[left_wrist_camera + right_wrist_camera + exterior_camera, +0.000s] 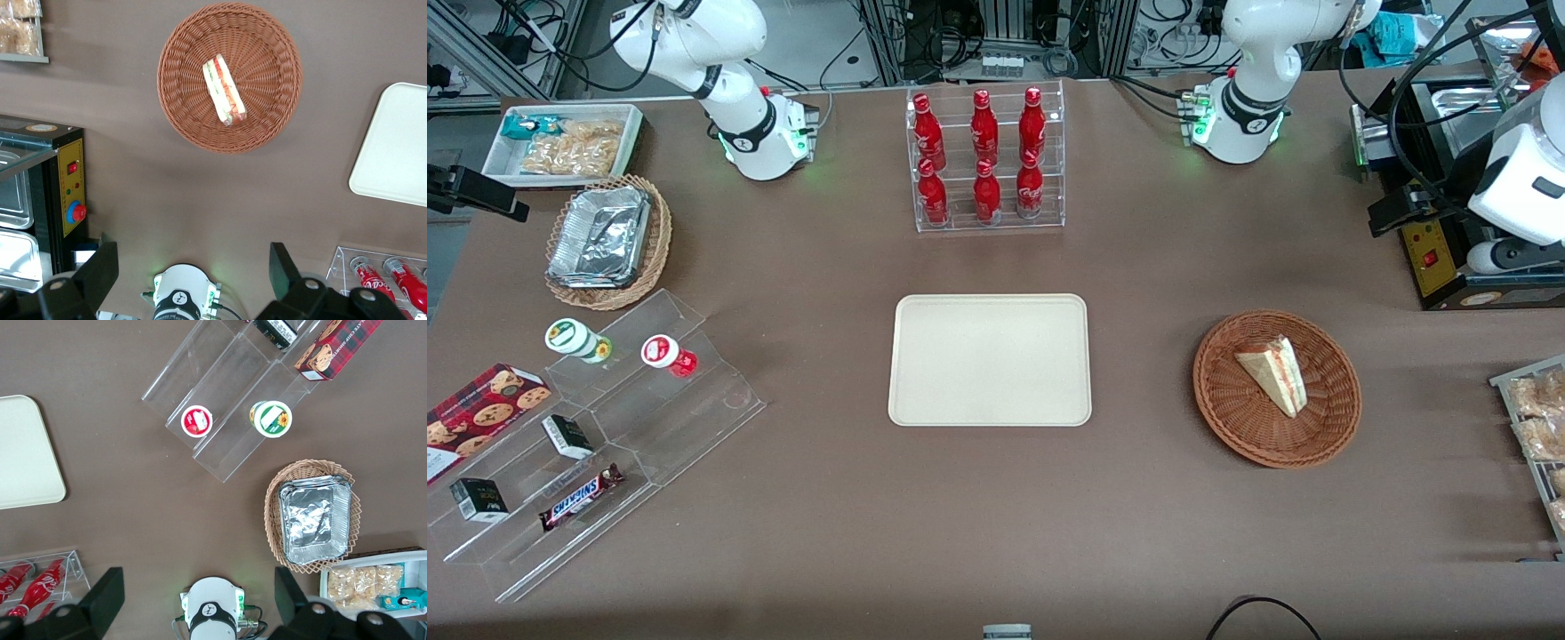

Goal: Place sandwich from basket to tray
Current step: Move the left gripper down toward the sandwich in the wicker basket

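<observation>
The sandwich (1276, 373) (225, 91), a pale wedge with red and green filling, lies in the round reddish-brown wicker basket (1227, 418) (187, 113) toward the working arm's end of the table. Beside the basket, at the table's middle, lies the cream tray (989, 360) (400, 147) with nothing on it. My left gripper (192, 263) hangs high over the table, above its own arm's base, farther from the front camera than the basket. It is open, fingers (100, 267) wide apart, with nothing between them.
A black box with a yellow panel (1440, 258) (70, 187) stands near the basket. A rack of bagged pastries (1538, 418) sits at the table's edge. A clear rack of red bottles (985, 160) stands farther from the front camera than the tray. Acrylic steps with snacks (605, 427) lie toward the parked arm's end.
</observation>
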